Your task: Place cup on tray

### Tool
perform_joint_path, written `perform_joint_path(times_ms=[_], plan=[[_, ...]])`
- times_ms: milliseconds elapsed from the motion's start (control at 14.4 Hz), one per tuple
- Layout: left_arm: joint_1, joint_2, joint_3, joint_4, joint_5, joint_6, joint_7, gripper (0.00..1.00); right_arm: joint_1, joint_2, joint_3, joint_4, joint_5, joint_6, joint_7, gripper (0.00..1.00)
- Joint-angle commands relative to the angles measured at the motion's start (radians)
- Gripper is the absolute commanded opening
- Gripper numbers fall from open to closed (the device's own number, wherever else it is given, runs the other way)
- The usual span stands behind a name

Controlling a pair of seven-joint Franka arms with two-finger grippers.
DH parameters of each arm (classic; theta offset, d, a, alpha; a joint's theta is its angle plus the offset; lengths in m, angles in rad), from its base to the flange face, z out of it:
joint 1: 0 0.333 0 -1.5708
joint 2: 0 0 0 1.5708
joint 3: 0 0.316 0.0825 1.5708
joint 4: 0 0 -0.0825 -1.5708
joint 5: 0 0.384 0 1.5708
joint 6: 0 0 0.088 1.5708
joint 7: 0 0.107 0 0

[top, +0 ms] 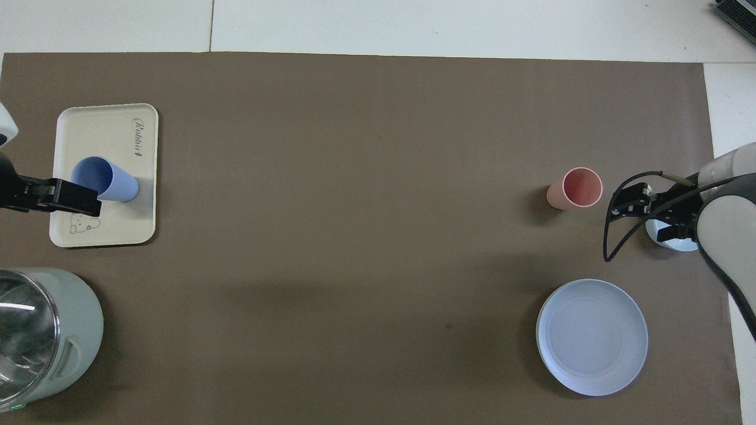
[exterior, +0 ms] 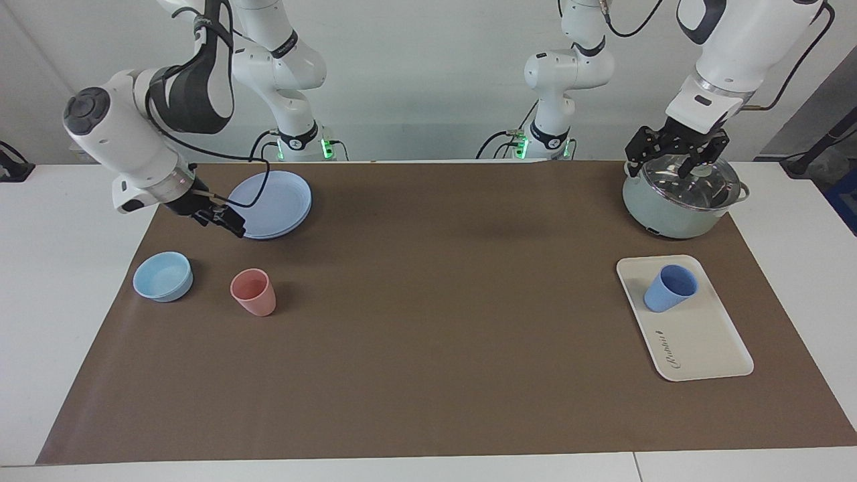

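Observation:
The blue cup (exterior: 669, 288) stands upright on the cream tray (exterior: 703, 341), at the tray's end nearer the robots, toward the left arm's end of the table. From overhead the cup (top: 106, 180) sits between the tray's (top: 112, 130) lettering and its bear drawing. My left gripper (exterior: 675, 157) hangs open in the air above the tray, holding nothing and well apart from the cup. In the overhead view the left gripper (top: 71, 199) overlaps the tray's edge. My right gripper (exterior: 224, 221) is open and empty in the air by the light-blue bowl and the pink tumbler.
A pink tumbler (exterior: 254, 292) and a low light-blue bowl (exterior: 162, 276) stand toward the right arm's end. A round blue plate (exterior: 271, 201) lies nearer the robots there. A lidded grey-green pot (exterior: 679, 201) sits nearer the robots than the tray.

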Motion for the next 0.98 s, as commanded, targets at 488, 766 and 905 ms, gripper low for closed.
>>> perform_joint_path(times_ms=[488,766,905], plan=[[0.004,-0.006,0.004,-0.027,-0.019,0.025,0.015,1.0,0.093,-0.064,0.016,0.163,-0.075,-0.078,-0.046,0.99],[0.003,0.002,0.006,-0.014,-0.03,0.028,0.014,1.0,0.089,-0.004,0.016,0.326,-0.101,-0.162,-0.119,0.99],[0.004,-0.003,0.007,-0.023,-0.03,0.03,0.014,1.0,0.082,0.014,0.015,0.368,-0.099,-0.208,-0.136,1.0]])
